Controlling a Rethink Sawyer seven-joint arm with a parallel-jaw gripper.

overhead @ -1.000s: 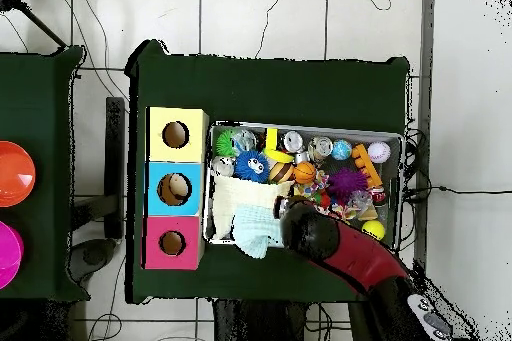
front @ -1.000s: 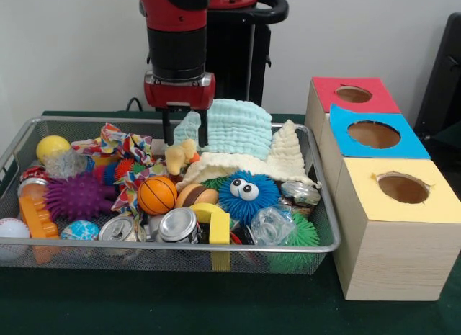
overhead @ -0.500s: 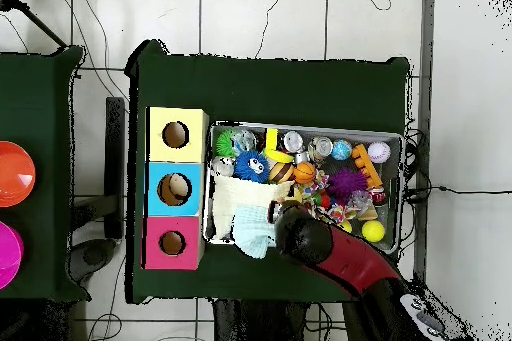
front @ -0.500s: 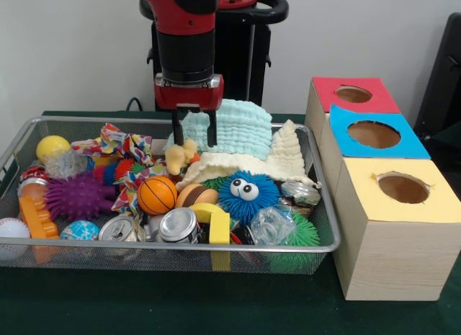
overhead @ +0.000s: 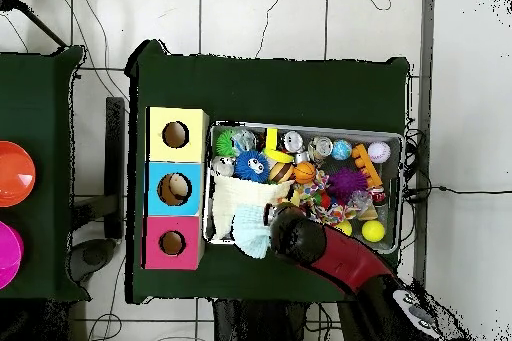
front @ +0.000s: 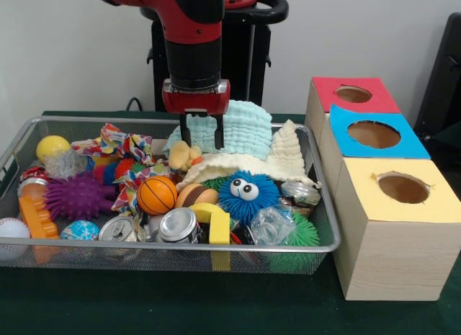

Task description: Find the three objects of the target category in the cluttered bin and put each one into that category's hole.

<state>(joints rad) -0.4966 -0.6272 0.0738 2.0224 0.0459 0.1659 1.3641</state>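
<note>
text: none legible | cans (front: 177, 225): markings too small to read | boxes (front: 395, 227): plain coloured tops, no lettering | arm: no readable label

The arm (overhead: 335, 257) hides the gripper from overhead; the baseball (front: 11, 230) is cut off at the front view's left edge

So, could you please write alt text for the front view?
A red robot arm's open claw hangs over a mint green cloth at the back of a toy-filled wire basket. Wooden boxes with red, blue and yellow-topped holes stand to the right.
</note>
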